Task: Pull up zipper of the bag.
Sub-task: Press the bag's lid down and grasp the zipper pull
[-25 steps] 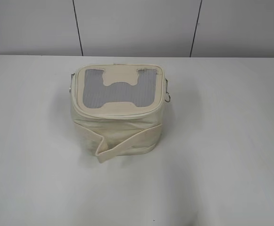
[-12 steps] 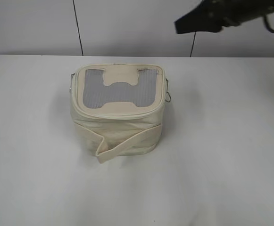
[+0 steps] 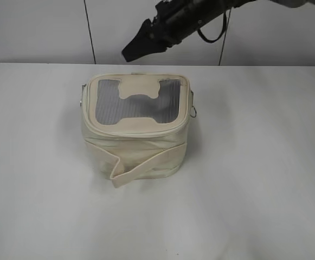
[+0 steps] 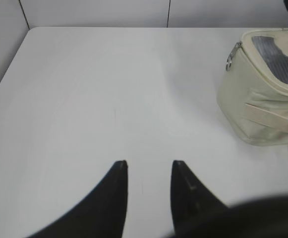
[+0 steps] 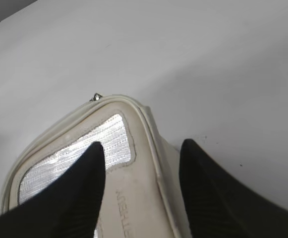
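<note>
A cream bag (image 3: pixel 135 130) with a grey mesh lid stands on the white table. It also shows in the left wrist view (image 4: pixel 262 99) and the right wrist view (image 5: pixel 134 198). Small metal rings hang at its right side (image 3: pixel 193 112) and left side (image 3: pixel 82 100). A small metal piece (image 5: pixel 97 96) sits at the lid's corner; I cannot tell whether it is the zipper pull. My right gripper (image 3: pixel 131 53) (image 5: pixel 141 144) is open and hovers above the bag's far edge. My left gripper (image 4: pixel 148 163) is open and empty over bare table, left of the bag.
A loose cream strap (image 3: pixel 141 168) hangs across the bag's front. The white table (image 3: pixel 265 179) meets a grey panelled wall (image 3: pixel 38 32) at the back. Its left edge (image 4: pixel 7 74) shows in the left wrist view.
My right arm has come in from the upper right and moved left and down, to just above the bag's far edge. The bag has not moved.
</note>
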